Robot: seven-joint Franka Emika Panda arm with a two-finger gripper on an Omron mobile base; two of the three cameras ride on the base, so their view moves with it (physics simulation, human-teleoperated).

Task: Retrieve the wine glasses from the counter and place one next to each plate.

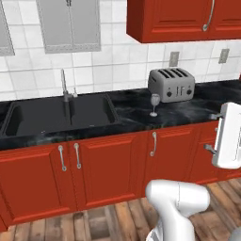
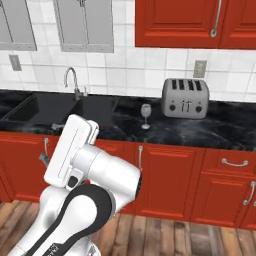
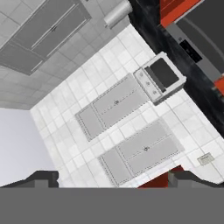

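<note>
One wine glass (image 1: 154, 104) stands upright on the black marbled worktop (image 1: 188, 113), just in front of the left end of the silver toaster (image 1: 171, 84) and near it without touching, to the right of the inset black sink (image 1: 56, 117). From the right base view the same glass (image 2: 145, 115) sits between the sink (image 2: 55, 110) and the toaster (image 2: 185, 97), closer to the toaster, with its round foot flat on the worktop (image 2: 220, 130). A curved tap (image 2: 74, 80) rises behind the sink, and red cabinet doors (image 1: 108, 164) with metal handles run below the stone, while more red cabinets (image 2: 185, 22) hang on the tiled wall (image 1: 117, 66) above. The white arm (image 2: 90, 185) is folded up low in front of the cabinets, well apart from the glass. The gripper (image 3: 112, 178) points upward and away from the worktop, toward white wall tiles and two grey panelled window frames (image 3: 127, 127); its two dark fingertips (image 3: 43, 178) stand wide apart with nothing between them. A wooden plank floor (image 1: 113, 221) lies beneath the cabinets. Two wall sockets (image 1: 174, 58) sit on the tiles above the toaster. The glass is clear and greyish, a little shorter than the toaster beside it.
</note>
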